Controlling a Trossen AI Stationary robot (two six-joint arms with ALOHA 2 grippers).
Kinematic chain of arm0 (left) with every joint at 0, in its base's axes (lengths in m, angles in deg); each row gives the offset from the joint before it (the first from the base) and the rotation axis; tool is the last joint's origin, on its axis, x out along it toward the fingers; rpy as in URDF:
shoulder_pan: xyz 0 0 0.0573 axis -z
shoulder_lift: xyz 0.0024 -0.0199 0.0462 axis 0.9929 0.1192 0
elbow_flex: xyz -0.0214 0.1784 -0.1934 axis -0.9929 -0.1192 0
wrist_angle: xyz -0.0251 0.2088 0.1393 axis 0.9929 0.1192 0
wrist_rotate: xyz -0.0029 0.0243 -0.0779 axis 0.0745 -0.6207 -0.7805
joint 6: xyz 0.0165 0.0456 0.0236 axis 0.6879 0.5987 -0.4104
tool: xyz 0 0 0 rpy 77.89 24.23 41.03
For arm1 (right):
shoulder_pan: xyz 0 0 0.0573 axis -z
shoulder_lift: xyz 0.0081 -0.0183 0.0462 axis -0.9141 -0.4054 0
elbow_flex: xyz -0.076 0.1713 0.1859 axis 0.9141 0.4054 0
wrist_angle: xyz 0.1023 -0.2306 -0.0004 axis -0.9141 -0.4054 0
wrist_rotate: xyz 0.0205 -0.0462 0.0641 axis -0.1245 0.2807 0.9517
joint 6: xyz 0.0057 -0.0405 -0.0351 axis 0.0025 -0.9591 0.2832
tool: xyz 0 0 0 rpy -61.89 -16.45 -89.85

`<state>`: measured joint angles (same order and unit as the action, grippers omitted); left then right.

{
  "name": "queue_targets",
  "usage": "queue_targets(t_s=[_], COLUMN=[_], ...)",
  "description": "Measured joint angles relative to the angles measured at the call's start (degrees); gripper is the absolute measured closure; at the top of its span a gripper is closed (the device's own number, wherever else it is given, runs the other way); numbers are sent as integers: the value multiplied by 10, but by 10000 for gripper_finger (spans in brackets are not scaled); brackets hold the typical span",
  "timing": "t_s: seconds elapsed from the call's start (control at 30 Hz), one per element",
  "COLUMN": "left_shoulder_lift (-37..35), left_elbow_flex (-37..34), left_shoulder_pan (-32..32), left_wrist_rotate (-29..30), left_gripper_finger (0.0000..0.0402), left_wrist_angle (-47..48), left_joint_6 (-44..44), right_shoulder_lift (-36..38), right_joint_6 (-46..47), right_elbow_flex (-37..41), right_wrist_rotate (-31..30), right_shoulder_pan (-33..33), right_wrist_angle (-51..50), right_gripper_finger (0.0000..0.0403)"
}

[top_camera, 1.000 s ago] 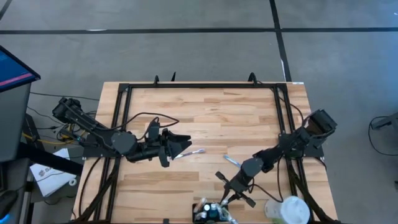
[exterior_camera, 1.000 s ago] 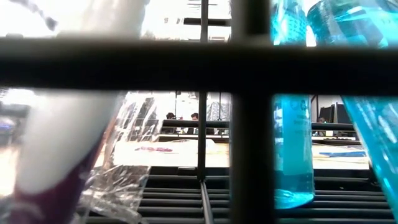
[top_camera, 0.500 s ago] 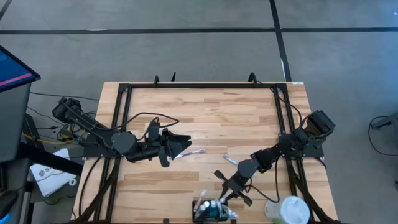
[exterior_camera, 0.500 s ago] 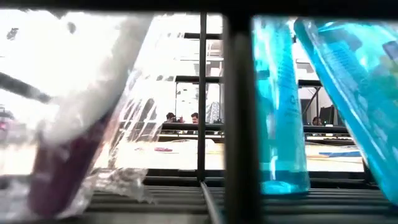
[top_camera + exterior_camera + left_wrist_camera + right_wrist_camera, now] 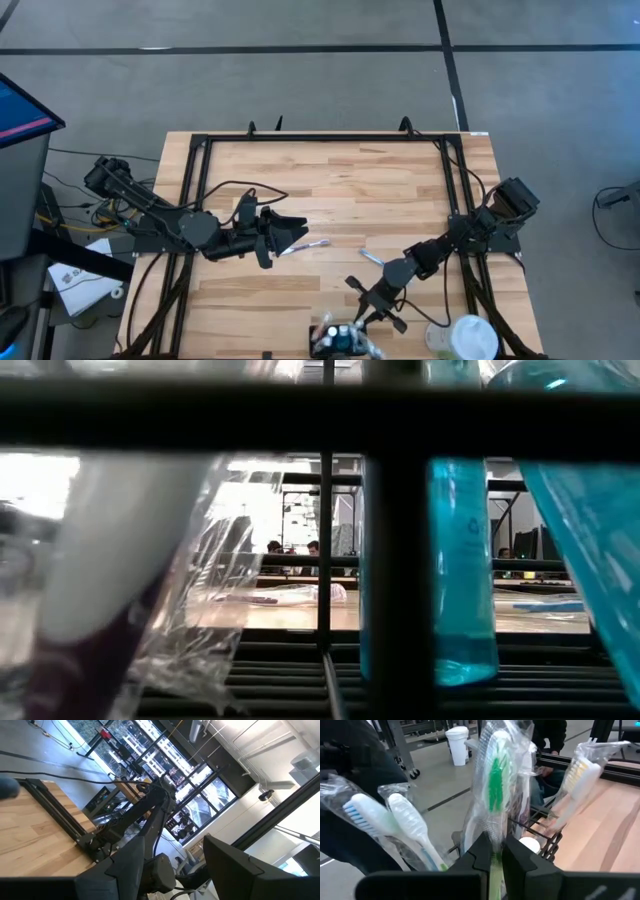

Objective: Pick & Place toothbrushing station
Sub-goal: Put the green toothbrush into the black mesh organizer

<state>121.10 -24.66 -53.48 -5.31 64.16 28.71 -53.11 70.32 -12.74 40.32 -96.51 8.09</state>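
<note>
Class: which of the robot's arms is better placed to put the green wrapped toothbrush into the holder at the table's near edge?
The right. Its gripper is shut on the green toothbrush, right over the holder. The left gripper waits mid-table, open and empty.

white cup (image 5: 463,337) at table's (image 5: 350,190) near right corner; 2 loose toothbrushes (image 5: 305,245) mid-table.

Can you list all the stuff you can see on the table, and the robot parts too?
Toothbrushing station: one, black, at the table's near edge, holding wrapped toothbrushes.
Green toothbrush: one, in clear wrap, pinched by the right gripper over the station.
Loose toothbrushes: two, pale, one and one lying mid-table.
Cup: one, white, near right corner.
Table: one, light wood, black frame.
Left gripper: open, empty, mid-table.
Right gripper: shut on the green toothbrush.
</note>
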Motion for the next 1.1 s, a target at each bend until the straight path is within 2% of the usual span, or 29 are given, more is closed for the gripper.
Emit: queue_targets(t_s=[0.33,0.67,0.93,1.1], left_shoulder_lift=[0,0,0,0], left_elbow_flex=[0,0,0,0], left_shoulder_pan=[0,0,0,0], left_wrist_rotate=[9,10,10,11], left_gripper_finger=[202,202,202,202], left_wrist_angle=[0,0,0,0], left_joint_6=[0,-1,-2,-2], right_shoulder_lift=[-1,-59,-60,-60], right_joint_6=[-3,41,25,17], right_elbow_flex=[0,1,1,1], right_wrist_rotate=[3,40,31,5], right_shoulder_pan=[-9,-9,-5,-3], right_wrist_angle=[6,109,112,99], right_gripper_finger=[385,385,385,385])
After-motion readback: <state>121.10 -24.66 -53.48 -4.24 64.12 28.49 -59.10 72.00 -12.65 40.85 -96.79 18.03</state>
